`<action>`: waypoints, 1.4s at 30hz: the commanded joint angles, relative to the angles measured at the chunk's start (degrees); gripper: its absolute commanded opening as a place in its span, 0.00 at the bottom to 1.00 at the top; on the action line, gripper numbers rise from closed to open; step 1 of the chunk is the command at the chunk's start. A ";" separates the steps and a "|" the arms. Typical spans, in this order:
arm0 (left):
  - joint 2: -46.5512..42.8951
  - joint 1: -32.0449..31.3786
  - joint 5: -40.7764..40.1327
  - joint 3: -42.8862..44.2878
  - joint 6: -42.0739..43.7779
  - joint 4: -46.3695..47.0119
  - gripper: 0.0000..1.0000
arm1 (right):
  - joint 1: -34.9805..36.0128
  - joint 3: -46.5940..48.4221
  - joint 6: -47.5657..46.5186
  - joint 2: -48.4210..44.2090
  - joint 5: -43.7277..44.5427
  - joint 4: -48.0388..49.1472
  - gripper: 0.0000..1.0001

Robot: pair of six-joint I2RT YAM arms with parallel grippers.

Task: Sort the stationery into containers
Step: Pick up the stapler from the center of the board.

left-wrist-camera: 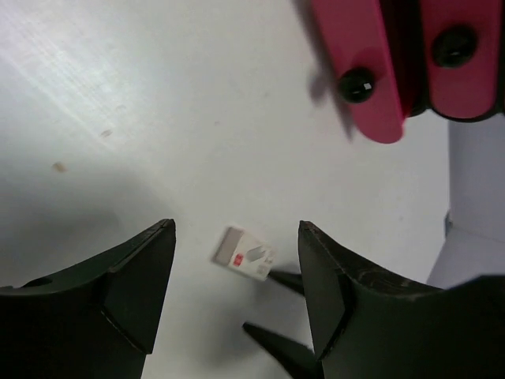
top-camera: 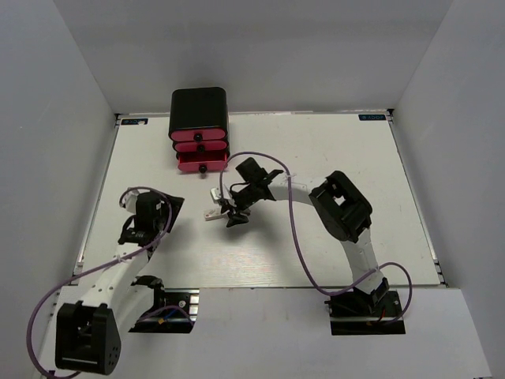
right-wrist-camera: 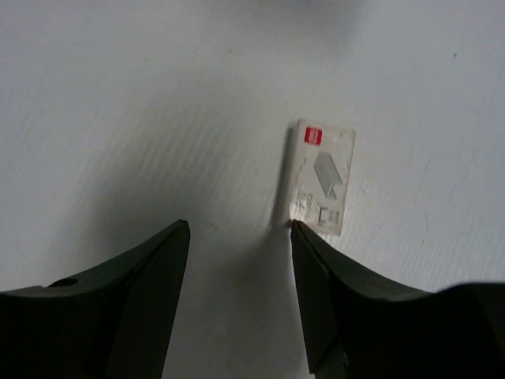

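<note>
Released, my right jaws hang over the worktop [right-wrist-camera: 118, 118], one fingertip [right-wrist-camera: 316, 268] at a corner of the small white box [right-wrist-camera: 319, 178]; my left jaws, released too, face the pink drawers [left-wrist-camera: 351, 35].

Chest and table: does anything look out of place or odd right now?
The bottom pink drawer stands pulled partway out of the black chest. A small white box lies loose on the table, with the open right gripper close beside it.

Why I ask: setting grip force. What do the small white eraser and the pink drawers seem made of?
Small white eraser: white block in a printed sleeve, likely paper or thin film; faint sheen, sharp edges. Pink drawers: probably moulded plastic, smooth semi-gloss; even colour, rounded corners, shiny black knobs.
</note>
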 commanded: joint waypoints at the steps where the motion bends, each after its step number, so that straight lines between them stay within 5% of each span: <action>1: -5.17 0.41 -3.06 -2.17 0.41 -10.78 0.73 | 1.11 4.85 5.19 1.92 5.41 1.46 0.60; 12: -10.19 0.41 -3.59 -3.41 -0.12 -16.34 0.73 | 2.17 5.04 7.84 1.32 5.78 3.92 0.52; 18: -10.19 0.41 -3.06 -3.41 -0.12 -16.34 0.73 | 2.34 8.01 9.34 4.20 8.15 4.46 0.66; 25: -10.81 0.41 -3.06 -2.70 -0.12 -17.65 0.73 | 3.75 11.01 10.31 5.79 8.42 4.63 0.68; 34: -11.33 0.41 -3.06 -2.70 -0.12 -18.18 0.73 | 4.89 11.09 8.82 6.59 8.68 3.40 0.50; 42: -11.33 -0.11 -3.06 -2.70 -0.12 -17.57 0.73 | 3.93 10.75 9.77 3.96 10.78 4.80 0.15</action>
